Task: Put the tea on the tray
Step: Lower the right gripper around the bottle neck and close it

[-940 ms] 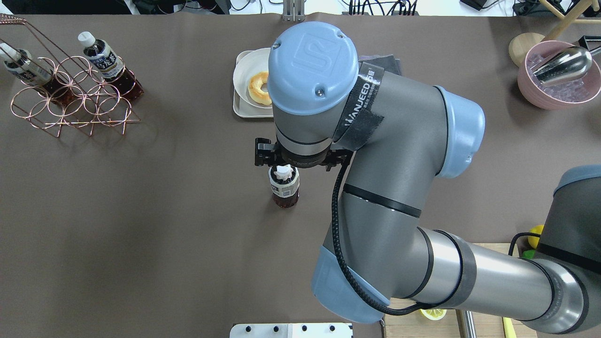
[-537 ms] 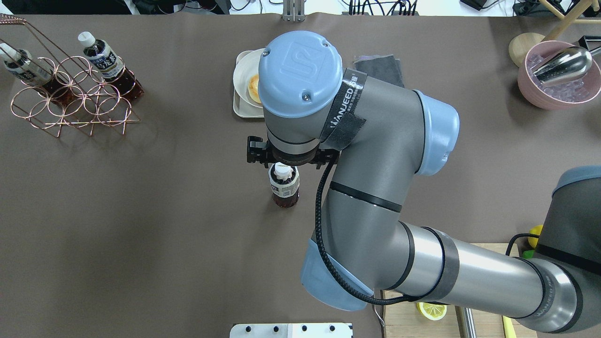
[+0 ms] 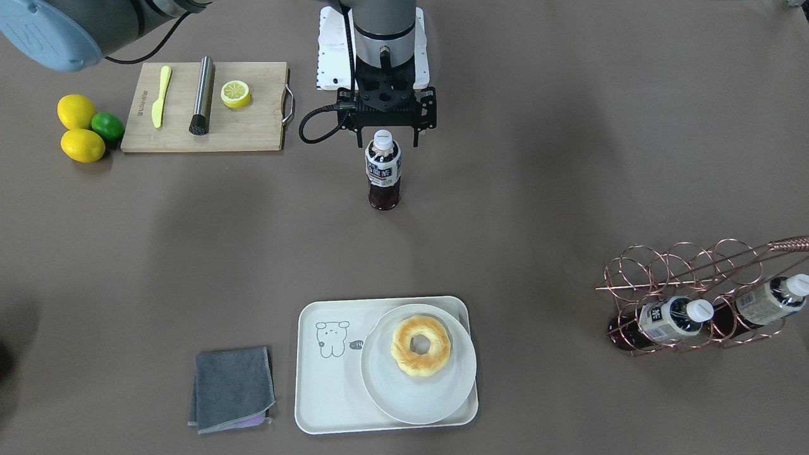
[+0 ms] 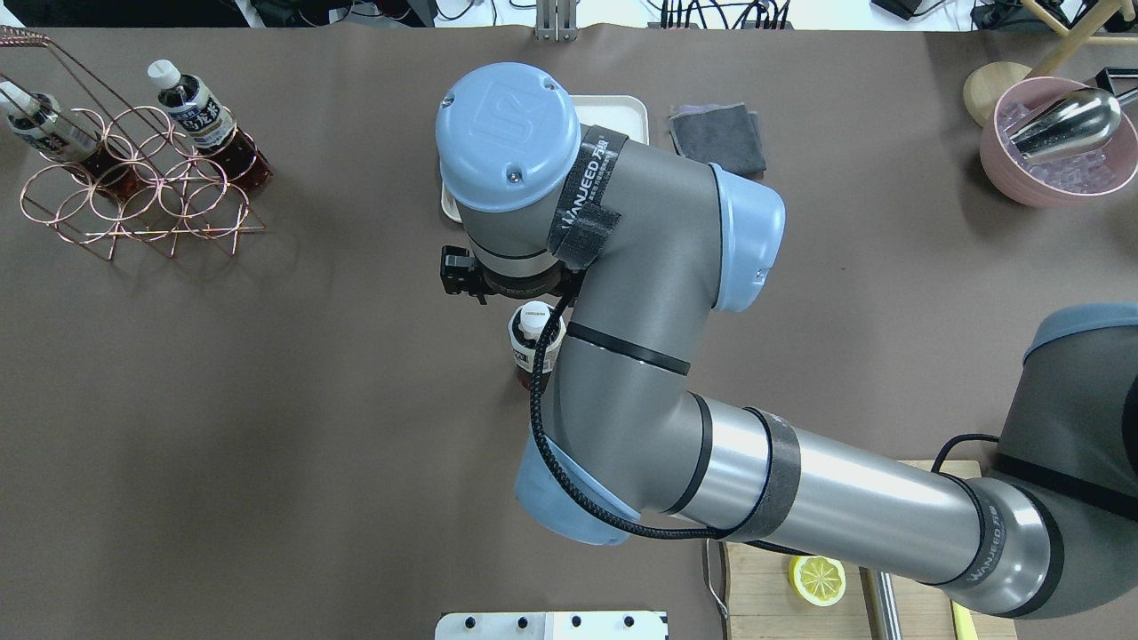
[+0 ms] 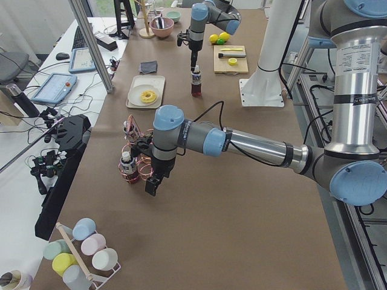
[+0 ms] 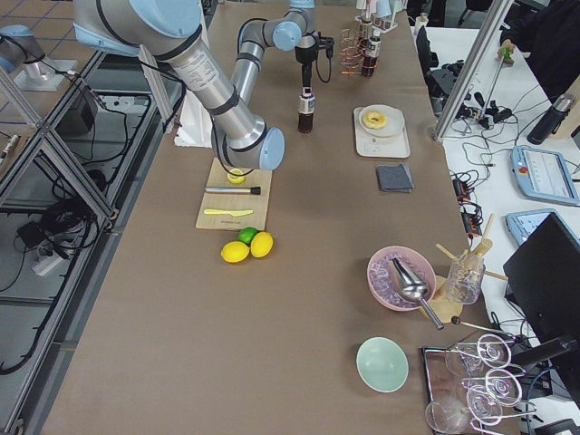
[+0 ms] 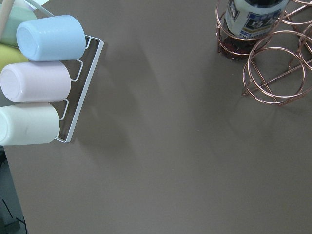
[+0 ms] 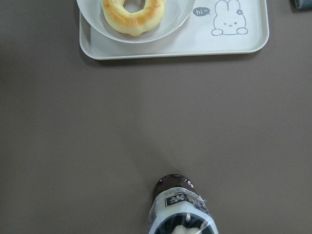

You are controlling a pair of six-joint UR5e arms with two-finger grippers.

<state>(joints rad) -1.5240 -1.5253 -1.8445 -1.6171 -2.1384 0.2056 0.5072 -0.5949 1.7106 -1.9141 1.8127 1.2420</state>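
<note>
The tray (image 3: 322, 392) has a bare, rabbit-drawn left part beside the plate (image 3: 404, 398), and well apart from it the tea (image 3: 383, 177) stands upright on the worktop (image 3: 189, 240). Just over its white cap hangs the right gripper (image 3: 385, 144), jaws spread wide and empty, so I judge the grasp is in hand: it must sink, close on the neck, lift, and carry to that bare patch. Rightward, by the wire rack (image 3: 695, 278), I cannot tell whether the left gripper (image 5: 151, 186) is spread or closed.

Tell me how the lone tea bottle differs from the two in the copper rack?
The lone bottle stands free, directly on the table; the rack bottles sit inside the copper rack. The lone bottle is right by the open right gripper; the rack bottles are far from it. All have white caps, navy labels, dark liquid.
</note>
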